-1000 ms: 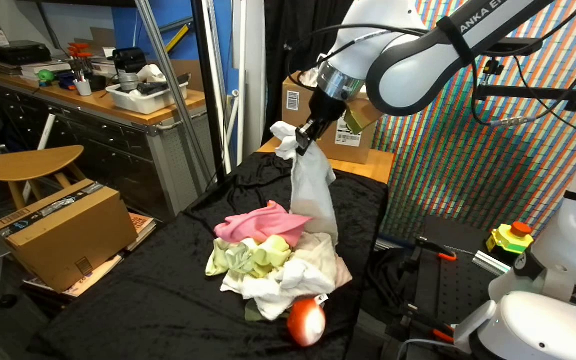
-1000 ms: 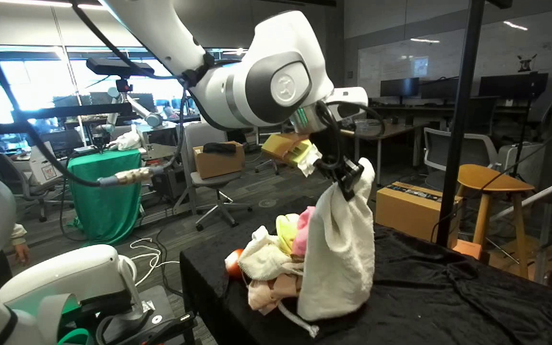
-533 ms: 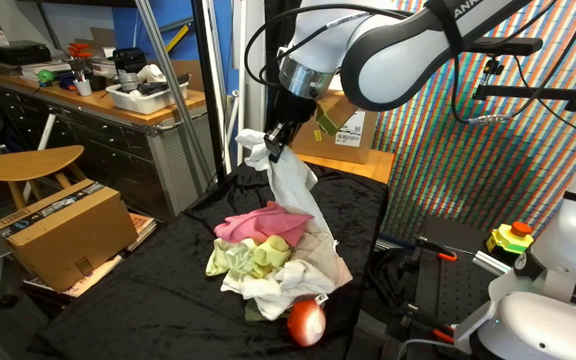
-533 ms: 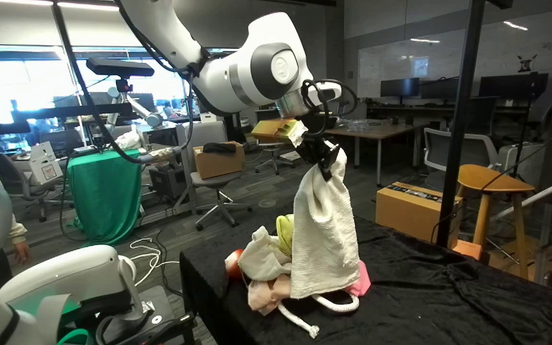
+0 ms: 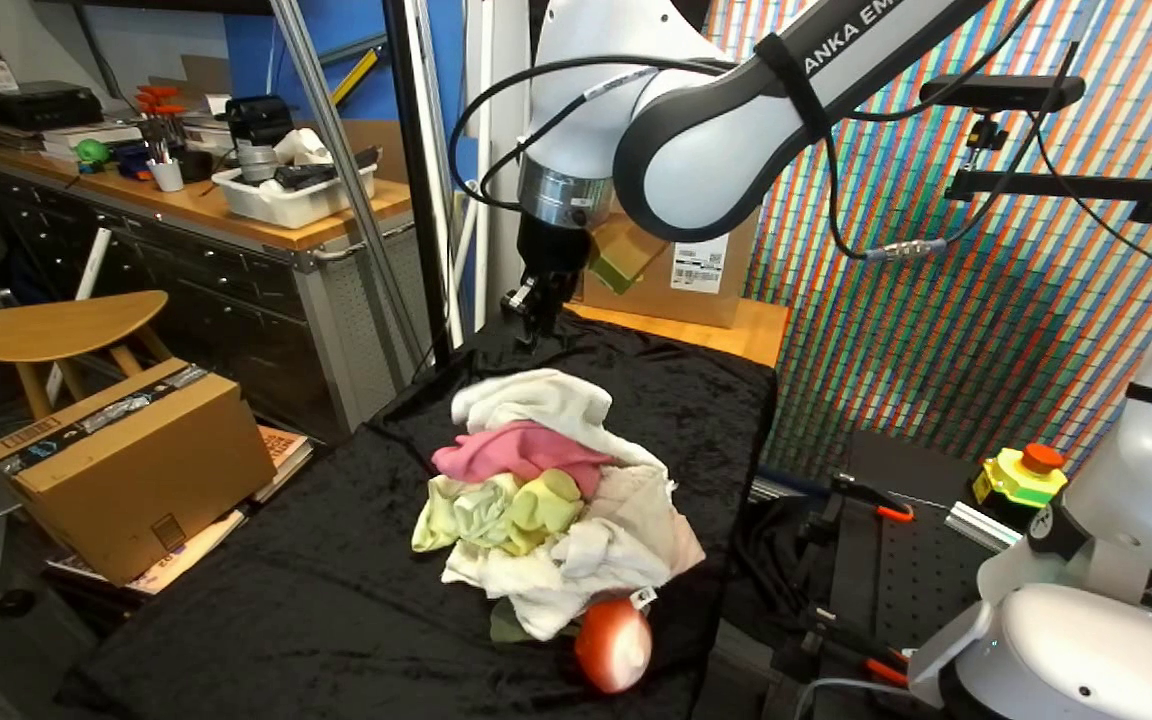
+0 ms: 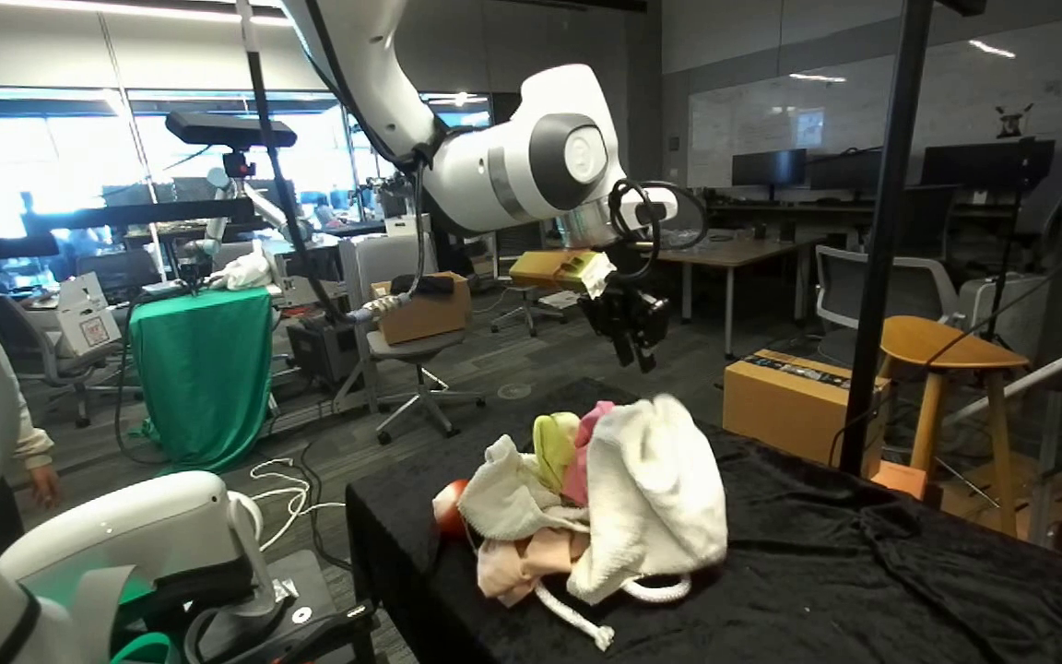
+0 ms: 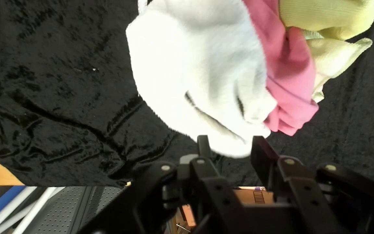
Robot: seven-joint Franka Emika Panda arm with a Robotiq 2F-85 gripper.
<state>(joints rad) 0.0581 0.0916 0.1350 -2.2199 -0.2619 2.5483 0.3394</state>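
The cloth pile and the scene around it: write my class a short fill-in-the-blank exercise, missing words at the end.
The gripper is ____, not shut.
Between the white cloth nearest it and a yellow cloth lies a ____ one.
The table cover is coloured ____.
The stool seat is made of ____.
Missing words: open; pink; black; wood.

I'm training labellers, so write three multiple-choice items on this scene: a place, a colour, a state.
1. Where is the pink cloth?
A) On the stool
B) Between white cloth and yellow cloth
C) In a box

2. Colour of the table cover?
A) Black
B) Green
C) Orange

3. The gripper is:
A) Shut on yellow cloth
B) Shut on pink cloth
C) Open, empty

1 B: white and yellow flank it in the wrist view.
2 A: both exterior views show it black.
3 C: its fingers stand apart, above the white cloth.
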